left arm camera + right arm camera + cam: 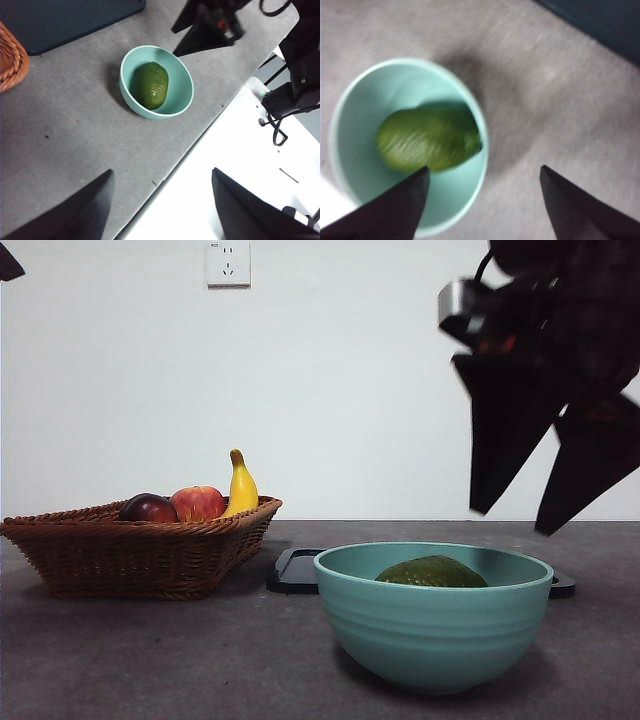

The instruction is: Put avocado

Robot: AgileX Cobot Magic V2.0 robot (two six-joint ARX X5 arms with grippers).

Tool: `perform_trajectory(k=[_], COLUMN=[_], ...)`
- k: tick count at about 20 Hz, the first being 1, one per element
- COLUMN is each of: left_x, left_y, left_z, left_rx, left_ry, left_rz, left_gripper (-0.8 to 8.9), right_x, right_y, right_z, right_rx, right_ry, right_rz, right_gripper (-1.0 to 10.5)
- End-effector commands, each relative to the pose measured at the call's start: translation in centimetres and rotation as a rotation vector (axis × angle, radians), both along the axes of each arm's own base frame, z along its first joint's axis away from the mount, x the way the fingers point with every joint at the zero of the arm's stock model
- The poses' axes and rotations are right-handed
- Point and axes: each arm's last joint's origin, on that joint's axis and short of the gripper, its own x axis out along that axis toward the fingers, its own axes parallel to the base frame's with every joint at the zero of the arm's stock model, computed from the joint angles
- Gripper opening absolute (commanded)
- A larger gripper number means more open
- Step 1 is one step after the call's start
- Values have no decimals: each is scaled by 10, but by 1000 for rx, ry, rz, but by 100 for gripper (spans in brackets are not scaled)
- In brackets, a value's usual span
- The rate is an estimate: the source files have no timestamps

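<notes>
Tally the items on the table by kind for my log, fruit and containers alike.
Avocado: 1
Apple: 1
Maroon fruit: 1
Banana: 1
Bowl: 1
Basket: 1
Dark tray: 1
Total: 7

Avocado point(151, 85): dark green, dull, finely pebbled skin. Bowl point(433, 640): pale teal, faint horizontal ridges outside. Worktop point(150, 660): grey, lightly speckled. Basket point(130, 552): brown woven wicker. In it: dark maroon fruit point(149, 508), red apple point(198, 503) with yellowish flecks, yellow banana point(240, 487) with brown tip. Tray point(298, 571): black. Wall white. Right pincer point(555, 480): black.
</notes>
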Motion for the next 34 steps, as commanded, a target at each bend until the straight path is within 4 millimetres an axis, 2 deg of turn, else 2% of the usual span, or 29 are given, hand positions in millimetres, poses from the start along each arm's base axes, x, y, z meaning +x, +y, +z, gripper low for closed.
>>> perform_trajectory(k=[1,4,9,14,19,23,27,30,34], left_x=[1,1,1,1,1,1,1,1,1], left_y=[-1,-1,-1,-1,-1,-1,-1,-1,-1], left_z=[2,2,2,3,3,3,3,3,3], left_rx=[-4,-4,-4,-5,-5,-4,-4,-4,-4], left_ry=[-15,-16,-17,-20,-23,-25,-26,-26,-25], left_rz=[-17,-17,-17,-18,-18,-20,-21,-21,-20], left_gripper=[311,311,311,311,311,311,311,311,311], right_x=[8,16,24,23,19,19,32,50,93], right_y=[8,13,17,21,27,29,28,23,13], right_z=[-10,-23,-36,-36,-35,-23,3,24,39], right_rx=[-10,-17,-38,-37,-28,-5,12,27,35], right_ry=[2,16,18,4,-9,-41,-123,-196,-234], right_rz=[19,19,19,52,77,60,20,-33,-116], right_gripper=[287,271,160,12,12,12,12,12,12])
